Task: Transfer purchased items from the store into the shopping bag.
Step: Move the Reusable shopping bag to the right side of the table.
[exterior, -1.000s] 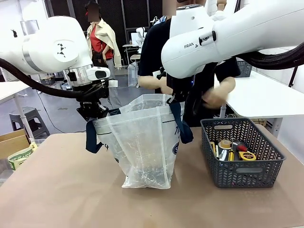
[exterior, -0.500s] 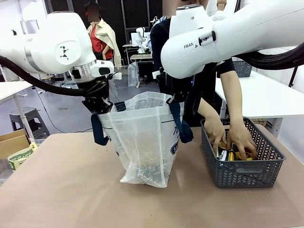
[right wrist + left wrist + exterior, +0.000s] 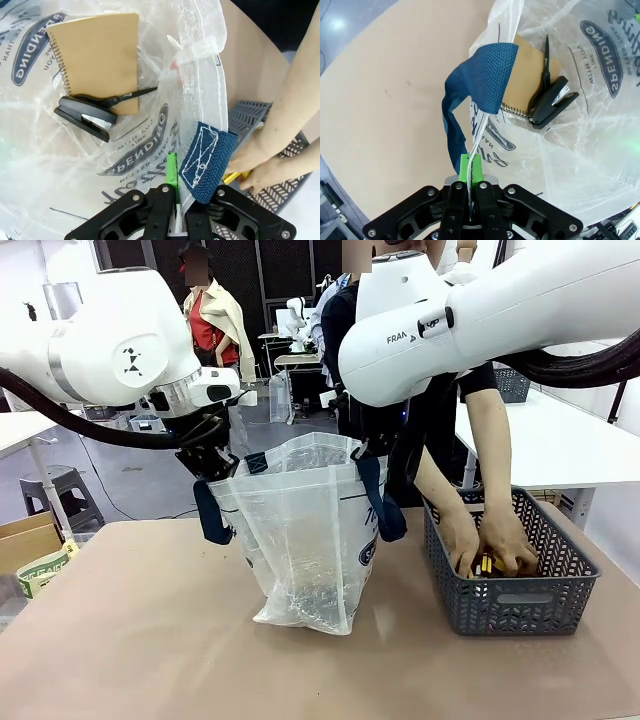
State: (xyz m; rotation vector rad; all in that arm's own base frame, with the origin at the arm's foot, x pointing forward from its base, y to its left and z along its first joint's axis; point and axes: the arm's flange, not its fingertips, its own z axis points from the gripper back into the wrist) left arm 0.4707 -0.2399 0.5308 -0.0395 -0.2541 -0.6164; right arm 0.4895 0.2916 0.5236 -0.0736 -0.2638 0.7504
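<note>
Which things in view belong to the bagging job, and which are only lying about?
Job: shopping bag, left gripper and right gripper pinching its rim, grey basket, person's hands in it, brown notebook and black stapler inside the bag.
Lying about: cardboard box, grey stool, white table.

You're looking at two glossy white arms with fat, rounded joints. Your left arm [image 3: 120, 345] carries a small black triangle mark on its joint cap and a silver ring at the wrist. Your right arm [image 3: 500, 305] bears black "FRA" lettering. Thick black cables [image 3: 60, 412] trail from both. The left gripper [image 3: 470, 162] and right gripper [image 3: 179, 182] are black and angular, studded with silver screws, with bright green pads [image 3: 464, 167]. The person [image 3: 478, 382] wears a black short-sleeved top.
</note>
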